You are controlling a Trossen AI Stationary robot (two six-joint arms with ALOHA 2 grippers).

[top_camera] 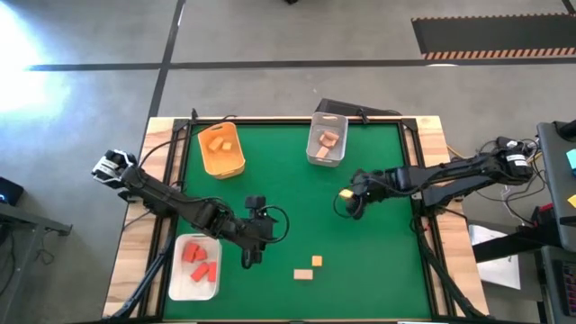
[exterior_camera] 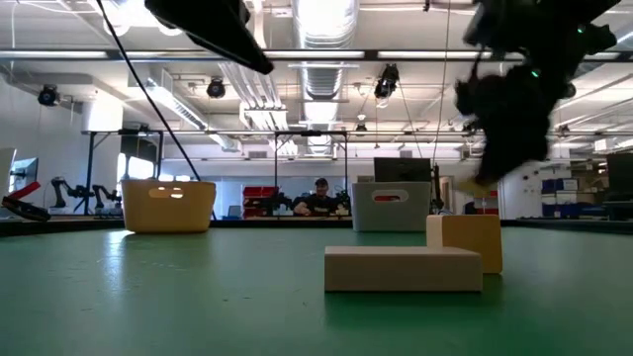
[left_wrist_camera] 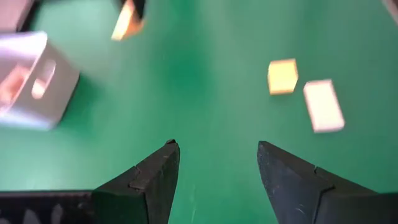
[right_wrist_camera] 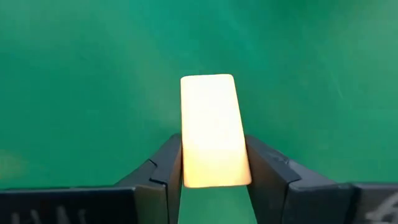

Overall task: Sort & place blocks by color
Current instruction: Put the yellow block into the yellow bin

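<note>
My right gripper (right_wrist_camera: 211,142) is shut on a yellow-orange block (right_wrist_camera: 210,127) and hovers over the mat right of centre (top_camera: 346,198). In the low view it hangs above the mat (exterior_camera: 502,119). My left gripper (left_wrist_camera: 214,149) is open and touches nothing. It floats near the front-left of the mat (top_camera: 250,259), beside the white bin (top_camera: 195,267) that holds red blocks. Ahead of it, a yellow-orange block (top_camera: 317,261) and a pale tan block (top_camera: 304,274) lie flat on the mat. They show again in the left wrist view (left_wrist_camera: 283,76) (left_wrist_camera: 323,104). My right gripper pinches the yellow-orange block between its two fingers, by its long sides near the hind end (right_wrist_camera: 186,168). The fingers lie along the block, and its free end (right_wrist_camera: 208,84) sticks out past the fingertips. The block is lifted clear of the mat.
An orange bin (top_camera: 221,149) with yellow-orange blocks stands at the far left of the mat. A clear bin (top_camera: 327,140) with pale blocks stands at the far middle. Bare green mat lies between the two arms. A person sits in the room beyond the table (exterior_camera: 319,201).
</note>
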